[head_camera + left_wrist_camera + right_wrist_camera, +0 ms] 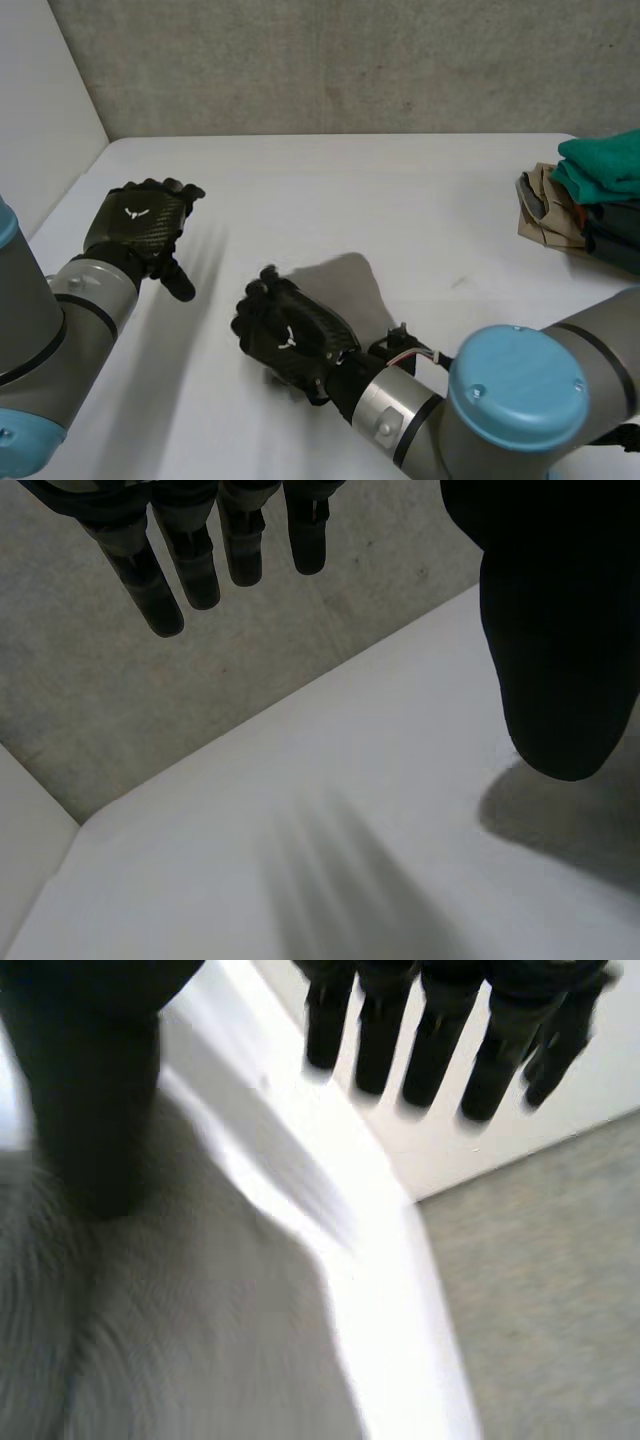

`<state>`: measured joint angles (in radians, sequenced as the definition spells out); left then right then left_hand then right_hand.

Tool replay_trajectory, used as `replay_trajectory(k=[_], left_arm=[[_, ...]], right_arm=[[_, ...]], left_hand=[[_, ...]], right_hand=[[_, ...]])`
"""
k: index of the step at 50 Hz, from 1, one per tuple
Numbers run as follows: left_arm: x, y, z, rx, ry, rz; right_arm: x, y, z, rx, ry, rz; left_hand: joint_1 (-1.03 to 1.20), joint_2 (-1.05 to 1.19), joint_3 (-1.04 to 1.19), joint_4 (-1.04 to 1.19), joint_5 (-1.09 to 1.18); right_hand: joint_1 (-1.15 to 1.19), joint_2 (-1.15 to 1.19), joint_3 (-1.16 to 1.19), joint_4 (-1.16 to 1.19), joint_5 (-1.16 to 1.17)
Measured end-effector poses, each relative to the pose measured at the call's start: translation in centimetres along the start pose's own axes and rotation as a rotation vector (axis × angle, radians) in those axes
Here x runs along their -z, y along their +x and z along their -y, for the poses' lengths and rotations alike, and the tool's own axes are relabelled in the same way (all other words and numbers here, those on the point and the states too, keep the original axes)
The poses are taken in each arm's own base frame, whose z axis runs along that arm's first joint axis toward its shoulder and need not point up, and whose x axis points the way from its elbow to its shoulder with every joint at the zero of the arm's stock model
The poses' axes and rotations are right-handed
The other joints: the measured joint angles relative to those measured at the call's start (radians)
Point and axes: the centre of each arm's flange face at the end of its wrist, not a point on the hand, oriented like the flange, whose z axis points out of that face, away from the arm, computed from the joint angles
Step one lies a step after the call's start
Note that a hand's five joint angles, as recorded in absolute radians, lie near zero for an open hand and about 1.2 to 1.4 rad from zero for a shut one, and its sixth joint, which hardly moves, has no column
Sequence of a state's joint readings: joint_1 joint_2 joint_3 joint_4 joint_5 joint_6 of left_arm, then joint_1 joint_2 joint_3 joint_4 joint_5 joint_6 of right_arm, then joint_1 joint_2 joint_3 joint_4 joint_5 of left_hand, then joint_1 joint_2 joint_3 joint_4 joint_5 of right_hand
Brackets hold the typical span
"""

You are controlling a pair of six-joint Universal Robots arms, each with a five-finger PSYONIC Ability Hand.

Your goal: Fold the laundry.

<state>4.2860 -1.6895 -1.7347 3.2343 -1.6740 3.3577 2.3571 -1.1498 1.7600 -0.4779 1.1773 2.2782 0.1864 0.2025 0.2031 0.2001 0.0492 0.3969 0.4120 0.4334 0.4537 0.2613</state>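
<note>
A stack of folded laundry (590,200) lies at the table's right edge, with a teal cloth (605,165) on top, a tan one (545,210) beside it and dark pieces underneath. My left hand (140,222) hovers over the left side of the white table (400,200), far from the stack. Its fingers (165,580) are straight, the thumb (560,630) stands apart, and it holds nothing. My right hand (290,335) is low over the table's front middle, back upward. Its fingers (440,1055) are partly curled, the thumb (90,1090) is spread, and it is empty.
A grey wall (350,60) runs along the table's far edge and a white wall (40,110) along its left side. A grey cloth lies on the table under and beside my right hand.
</note>
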Motion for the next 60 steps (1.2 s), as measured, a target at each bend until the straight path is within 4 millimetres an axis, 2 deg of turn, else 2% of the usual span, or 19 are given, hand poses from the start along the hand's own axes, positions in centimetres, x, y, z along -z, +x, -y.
replay_trajectory(k=[1, 4, 5, 9, 10, 12, 16, 19, 20, 25, 32, 39, 43, 47, 52, 60], left_arm=[[0.1, 0.1, 0.1, 0.009, 0.001, -0.005], [0.2, 0.5, 0.3, 0.024, 0.009, -0.023], [0.3, 0.6, 0.4, 0.027, 0.011, -0.027], [0.6, 1.9, 1.3, 0.050, 0.040, -0.083], [0.7, 2.0, 1.3, 0.051, 0.042, -0.088], [1.0, 3.1, 1.9, 0.068, 0.060, -0.140], [1.6, 5.2, 2.3, 0.094, 0.063, -0.233], [1.7, 5.7, 2.3, 0.101, 0.055, -0.259], [2.1, 6.9, 2.0, 0.111, 0.024, -0.307], [2.4, 8.3, 0.9, 0.111, -0.066, -0.348], [1.7, 9.2, -2.5, 0.060, -0.272, -0.295], [0.3, 9.4, -5.7, 0.011, -0.407, -0.246], [-0.5, 8.8, -6.3, 0.004, -0.426, -0.221], [-1.1, 8.1, -6.1, 0.007, -0.421, -0.204], [-1.1, 7.5, -5.0, 0.024, -0.390, -0.215], [0.0, 6.2, -0.7, 0.097, -0.257, -0.241]], right_arm=[[0.0, 0.1, -0.4, -0.034, -0.036, -0.002], [0.1, 1.4, -0.9, -0.133, -0.088, -0.037], [0.1, 1.7, -0.9, -0.150, -0.092, -0.045], [0.9, 5.8, -1.0, -0.388, -0.097, -0.165], [1.0, 6.1, -1.0, -0.405, -0.096, -0.173], [1.6, 8.5, -1.4, -0.558, -0.088, -0.240], [2.1, 10.8, -2.5, -0.729, -0.106, -0.296], [2.2, 11.3, -3.0, -0.764, -0.123, -0.302], [2.1, 11.9, -4.1, -0.819, -0.175, -0.301], [1.8, 11.9, -5.7, -0.859, -0.285, -0.265], [0.7, 10.7, -8.5, -0.897, -0.447, -0.175], [0.0, 8.8, -10.4, -0.877, -0.538, -0.132], [0.2, 8.4, -11.2, -0.825, -0.579, -0.136], [0.7, 8.6, -11.6, -0.761, -0.610, -0.153], [1.0, 9.4, -10.8, -0.723, -0.578, -0.186], [1.1, 10.2, -8.9, -0.720, -0.507, -0.216]], left_hand=[[0.000, 0.000, 0.000, 0.000, 0.000], [0.000, 0.000, 0.000, 0.000, 0.000], [0.000, 0.000, 0.000, 0.000, 0.000], [0.000, 0.000, 0.000, 0.000, 0.000], [0.000, 0.000, 0.000, 0.000, 0.000], [0.000, 0.000, 0.000, 0.000, 0.000], [0.000, 0.000, 0.000, 0.000, 0.000], [0.000, 0.000, 0.000, 0.000, 0.000], [0.000, 0.000, 0.000, 0.000, 0.000], [0.000, 0.000, 0.000, 0.000, 0.000], [0.000, 0.000, 0.000, 0.000, 0.000], [0.000, 0.000, 0.000, 0.000, 0.000], [0.000, 0.000, 0.000, 0.000, 0.000], [0.000, 0.000, 0.000, 0.000, 0.000], [0.000, 0.000, 0.000, 0.000, 0.000], [0.000, 0.000, 0.000, 0.000, 0.000]], right_hand=[[-0.127, -0.125, -0.132, -0.153, -0.144], [-0.178, -0.206, -0.229, -0.245, -0.214], [-0.178, -0.207, -0.230, -0.248, -0.214], [-0.178, -0.207, -0.231, -0.252, -0.214], [-0.178, -0.207, -0.231, -0.252, -0.214], [-0.178, -0.207, -0.231, -0.252, -0.214], [-0.178, -0.207, -0.231, -0.252, -0.214], [-0.178, -0.207, -0.231, -0.252, -0.214], [-0.178, -0.207, -0.231, -0.252, -0.214], [-0.178, -0.207, -0.231, -0.252, -0.214], [-0.178, -0.207, -0.231, -0.252, -0.214], [-0.178, -0.207, -0.231, -0.252, -0.214], [-0.183, -0.207, -0.231, -0.252, -0.214], [-0.204, -0.207, -0.231, -0.252, -0.214], [-0.204, -0.207, -0.231, -0.252, -0.214], [-0.204, -0.207, -0.231, -0.252, -0.214]])
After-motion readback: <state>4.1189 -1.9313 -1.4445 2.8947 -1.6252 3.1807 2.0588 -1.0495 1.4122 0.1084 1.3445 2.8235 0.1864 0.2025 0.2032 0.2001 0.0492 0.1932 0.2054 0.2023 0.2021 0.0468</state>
